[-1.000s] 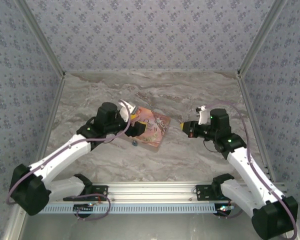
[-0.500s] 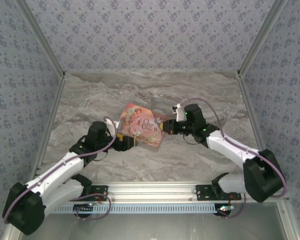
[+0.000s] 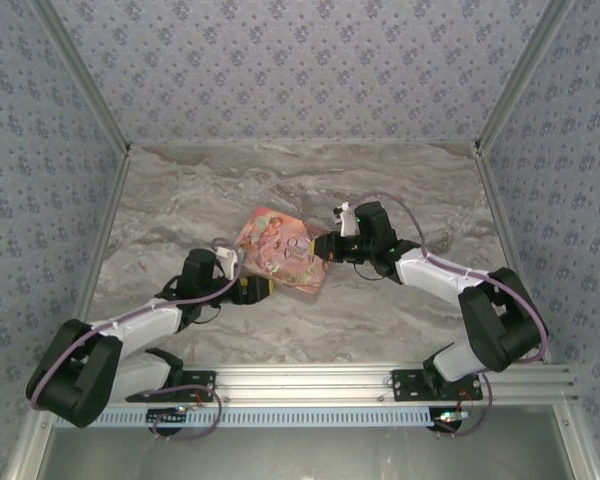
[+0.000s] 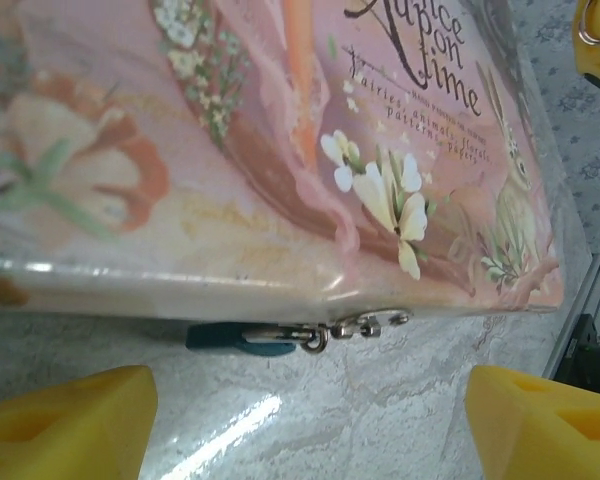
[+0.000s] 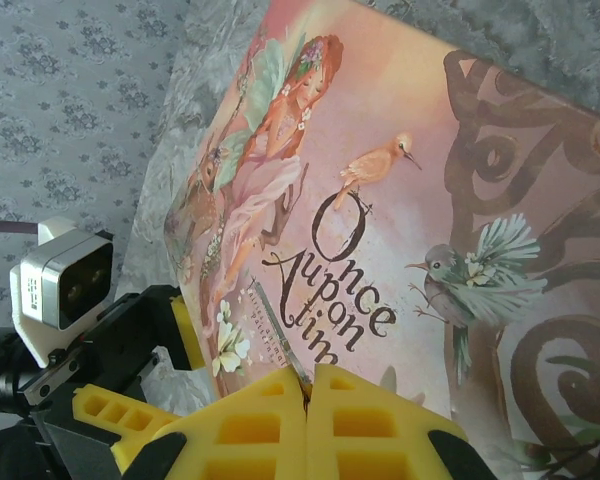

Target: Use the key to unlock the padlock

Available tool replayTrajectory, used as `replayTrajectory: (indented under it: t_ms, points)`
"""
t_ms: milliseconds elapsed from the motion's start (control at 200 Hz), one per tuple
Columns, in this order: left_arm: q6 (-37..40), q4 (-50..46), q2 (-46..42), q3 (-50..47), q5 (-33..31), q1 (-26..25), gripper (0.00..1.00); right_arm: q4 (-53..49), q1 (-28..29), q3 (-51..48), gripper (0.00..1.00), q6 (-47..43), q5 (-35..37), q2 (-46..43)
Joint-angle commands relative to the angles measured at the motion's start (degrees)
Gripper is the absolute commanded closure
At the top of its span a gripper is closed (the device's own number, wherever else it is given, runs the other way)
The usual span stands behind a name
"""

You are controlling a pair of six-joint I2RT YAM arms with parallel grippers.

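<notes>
The padlock is tiny, with a blue body and a silver shackle. It hangs under the near edge of the pink illustrated box, and a small silver clasp chain joins it to the box. My left gripper is open, its yellow fingertips low on either side of the padlock and short of it. My right gripper is shut on the key, whose thin silver blade points out over the box lid. From above, the left gripper and right gripper flank the box.
The marble table has free room behind and to both sides of the box. Patterned walls close in the back and sides. An aluminium rail runs along the near edge. The left wrist's camera sits close to the right gripper.
My left gripper has drawn back from the box top to its near edge. My right gripper, key in it, has moved left up to the box. The box has stayed in place.
</notes>
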Motion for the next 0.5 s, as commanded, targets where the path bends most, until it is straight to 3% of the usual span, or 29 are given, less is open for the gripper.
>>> replayTrajectory:
  t_ms: [0,495]
  points:
    - [1.1,7.9,1.7,-1.2,2.2,0.3,0.20,-1.1,0.3,1.4,0.96,-1.1,0.7,1.1]
    - [2.3,17.5,9.3,-2.6,4.6,0.0,0.24,-1.9,0.8,1.2,0.96,-1.4,1.9,3.8]
